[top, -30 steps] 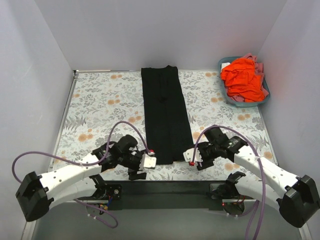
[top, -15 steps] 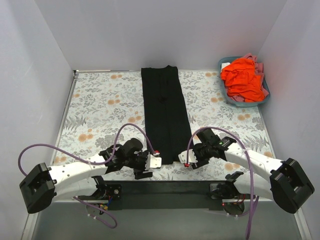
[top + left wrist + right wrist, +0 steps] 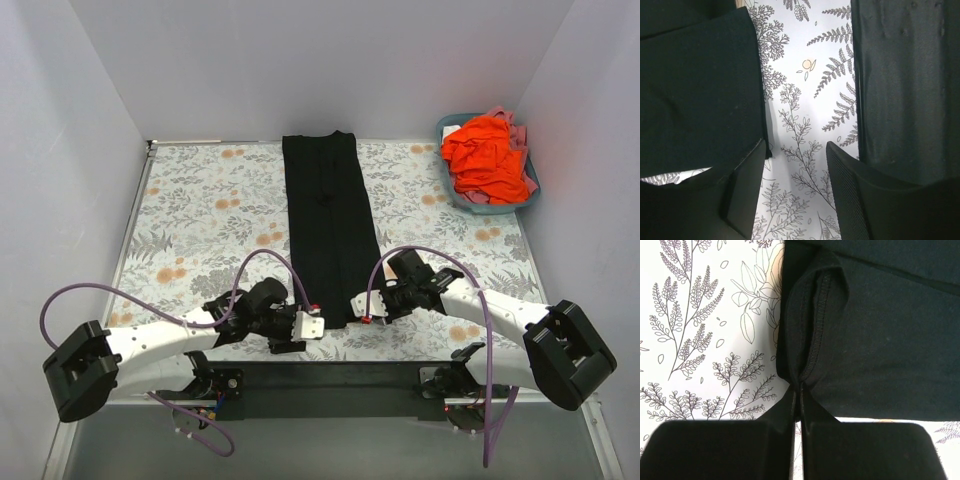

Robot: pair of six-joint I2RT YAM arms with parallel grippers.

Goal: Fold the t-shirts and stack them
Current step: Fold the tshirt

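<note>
floral table | teal basket far right: orange shirt over pink cloth

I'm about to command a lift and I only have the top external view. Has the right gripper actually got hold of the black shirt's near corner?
Observer: Yes. In the right wrist view the right gripper is shut on a pinched fold of the black shirt, right at its stitched hem.
Operator: And the left one?
Observer: The left gripper is open. Only the floral tablecloth shows between its fingers.
Operator: Where is the cloth relative to it?
Observer: The shirt's edge runs alongside one finger, not between the two.
</note>
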